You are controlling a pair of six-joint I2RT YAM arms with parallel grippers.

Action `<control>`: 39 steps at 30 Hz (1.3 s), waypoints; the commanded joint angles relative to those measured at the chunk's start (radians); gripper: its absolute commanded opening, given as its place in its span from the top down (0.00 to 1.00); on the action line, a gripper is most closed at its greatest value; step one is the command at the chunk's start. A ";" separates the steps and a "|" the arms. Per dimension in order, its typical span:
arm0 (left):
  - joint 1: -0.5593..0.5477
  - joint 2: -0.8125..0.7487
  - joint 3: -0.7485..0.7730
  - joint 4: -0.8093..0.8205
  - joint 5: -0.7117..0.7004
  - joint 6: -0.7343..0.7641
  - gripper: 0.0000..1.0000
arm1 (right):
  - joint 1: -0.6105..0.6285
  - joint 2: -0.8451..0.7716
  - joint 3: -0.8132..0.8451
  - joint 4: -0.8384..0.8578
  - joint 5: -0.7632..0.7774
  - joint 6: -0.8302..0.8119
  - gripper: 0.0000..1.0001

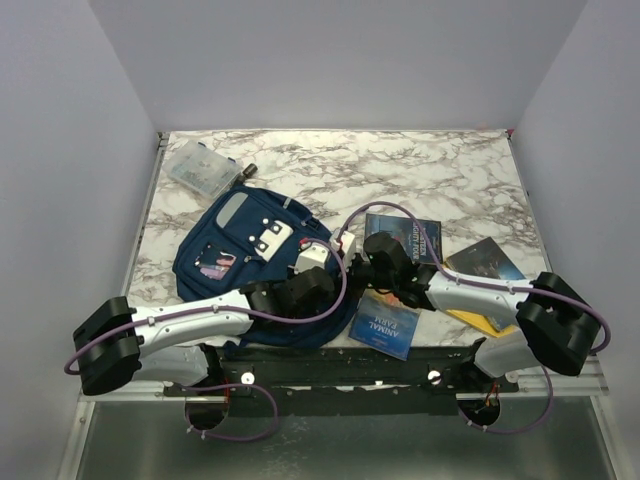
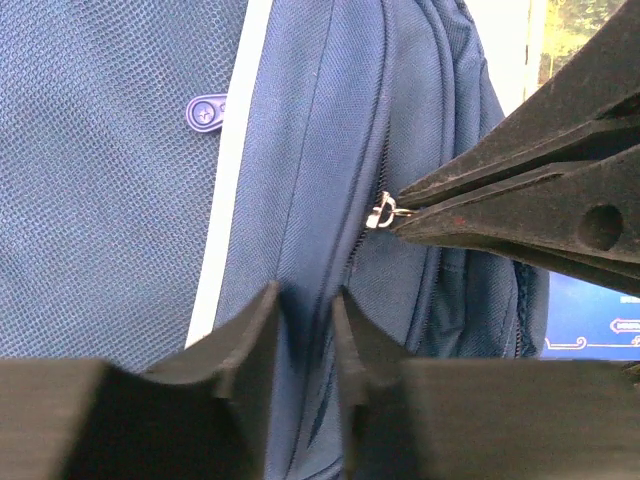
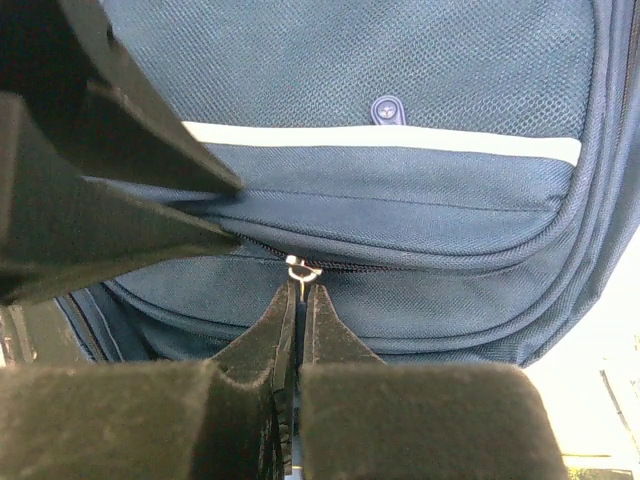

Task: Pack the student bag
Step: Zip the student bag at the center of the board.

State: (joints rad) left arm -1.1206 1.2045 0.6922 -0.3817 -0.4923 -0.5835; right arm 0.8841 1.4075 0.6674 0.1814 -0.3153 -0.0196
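Note:
The student bag [image 1: 235, 250], navy blue with a pale stripe, lies left of centre on the marble table. Both grippers meet at its right edge. My right gripper [image 3: 299, 290] is shut on the small metal zipper pull [image 3: 300, 268] of the closed zipper. In the left wrist view that pull [image 2: 380, 212] sits at the right gripper's tips [image 2: 400, 215]. My left gripper [image 2: 305, 300] pinches a ridge of bag fabric beside the zipper line, its jaws close together. The bag's inside is hidden.
A clear plastic box [image 1: 203, 168] stands at the back left. Books lie to the right: a dark one [image 1: 405, 238], a blue one [image 1: 384, 325] at the near edge, and another [image 1: 485, 265] over something yellow. White items [image 1: 272, 238] rest on the bag.

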 commanded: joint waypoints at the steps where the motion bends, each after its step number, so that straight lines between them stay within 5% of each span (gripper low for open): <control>1: 0.002 -0.012 0.022 -0.139 -0.133 -0.013 0.84 | 0.006 -0.049 -0.009 -0.017 0.037 -0.028 1.00; 4: 0.002 -0.048 0.034 -0.176 -0.116 -0.023 1.00 | 0.003 -0.074 -0.018 -0.057 0.116 -0.062 1.00; 25: 0.002 -0.311 0.114 -0.500 -0.189 -0.129 1.00 | -0.069 -0.031 0.167 -0.370 0.443 -0.212 1.00; 32: 0.003 -0.472 0.139 -0.544 -0.152 -0.088 1.00 | -0.128 0.048 0.215 -0.317 0.331 -0.307 1.00; 39: 0.003 -0.584 0.187 -0.534 -0.046 0.117 1.00 | -0.169 0.187 0.300 -0.276 0.267 -0.417 1.00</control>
State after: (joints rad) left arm -1.1252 0.7242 0.7826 -0.8139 -0.5159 -0.6052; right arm 0.8249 1.4982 0.9424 -0.0067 -0.2314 -0.2947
